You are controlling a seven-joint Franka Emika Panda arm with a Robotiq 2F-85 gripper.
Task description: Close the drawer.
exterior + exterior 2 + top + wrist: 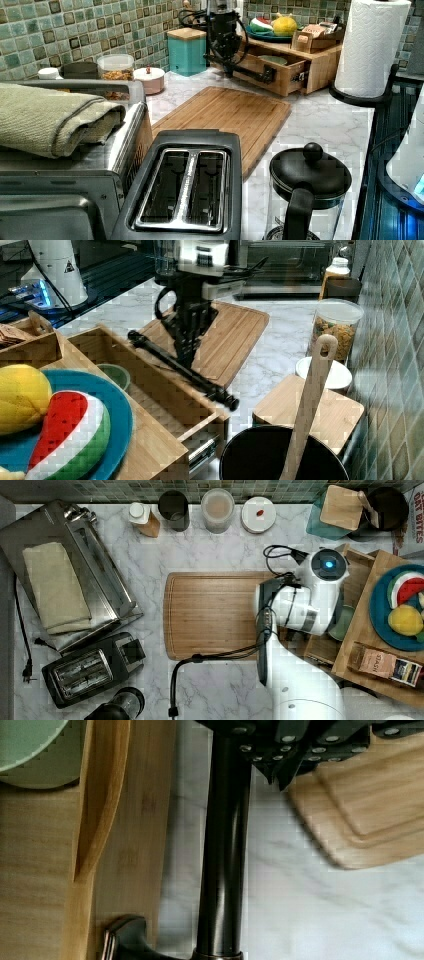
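In the left view, nearest stands a black toaster (185,187) with two slots lined in bright metal, and just to the left view's right of it a glass press pot (306,192) under a domed black lid with a round knob. At the left view's left, a steel oven (70,165) carries a folded olive cloth (50,117), soft and ribbed at its hem. Beyond them a flat bamboo cutting board (225,117) with rounded corners and a groove lies on the white marble counter (325,125).

Past the board sits the drawer (150,375), a shallow rectangular box of pale bamboo with thin raised walls, pulled well out from under a wooden slab (135,440). A smooth, dark, round bar handle (182,369) runs along its front on metal brackets. Inside the drawer lies a pale green bowl (116,374); what it holds cannot be told.

The gripper (187,352) hangs black and jointed at the handle's outer side, touching or nearly touching the bar; its fingers are almost pressed together.

On the slab, a blue plate (117,420) holds a yellow lemon (20,397) and a watermelon slice (70,435). Against the green tiled wall stand a clear jar (336,329) of brown cereal and a dark pot (280,455) with a wooden spoon (312,395).
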